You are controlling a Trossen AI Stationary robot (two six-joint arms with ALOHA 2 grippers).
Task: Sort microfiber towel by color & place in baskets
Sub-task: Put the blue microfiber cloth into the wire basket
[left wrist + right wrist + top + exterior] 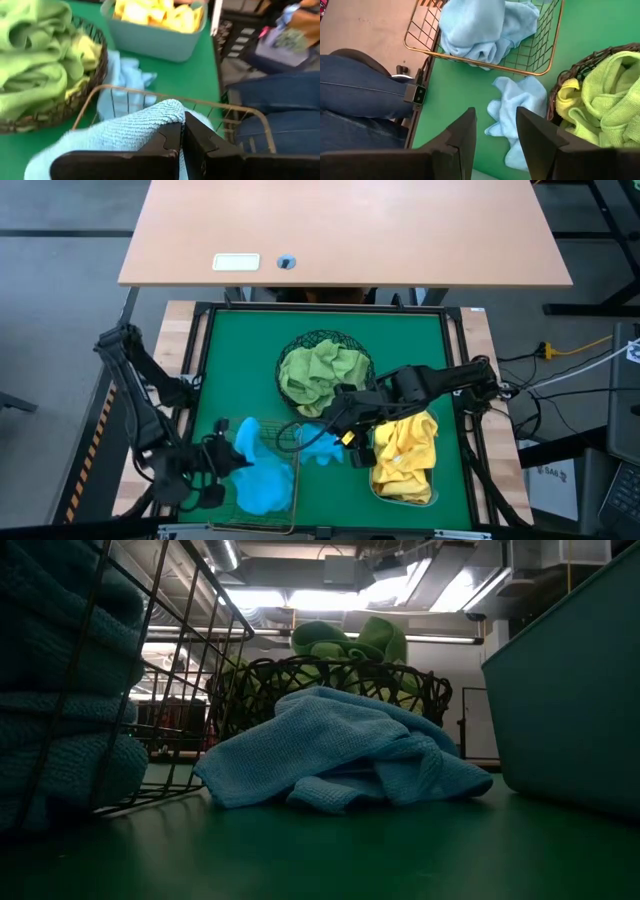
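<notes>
- The left gripper [238,452] is at the near left of the green table [410,340], above the copper wire basket [292,515]. Its fingers [167,145] are pressed together, and in the left wrist view a fold of a blue towel [125,131] lies directly against them; I cannot tell if the fold is really pinched between them.
- In the copper wire basket lies a heap of blue towels [262,485]; the right wrist view shows the same heap [485,27] inside the wire walls [540,50].
- The right gripper [338,420] hangs over the middle of the table, with its fingers [465,135] apart at a moderate gap and nothing between them.
- One loose blue towel [322,444] lies crumpled on the green surface, just below and in front of the right gripper, not touching it. It is between the copper basket, the black mesh bowl [300,343] and the plastic tub [375,485].
- In the right wrist view this loose towel [520,112] is longer than wide; its long axis runs from beside the copper basket toward the gripper, one end just beside the bowl's rim [580,67].
- In the low view the same towel [340,750] sits as a low mound in front of the bowl [330,685].
- The tub on the near right holds yellow towels [405,450].
- Farther back, the black mesh bowl is piled with green towels [322,372].
</notes>
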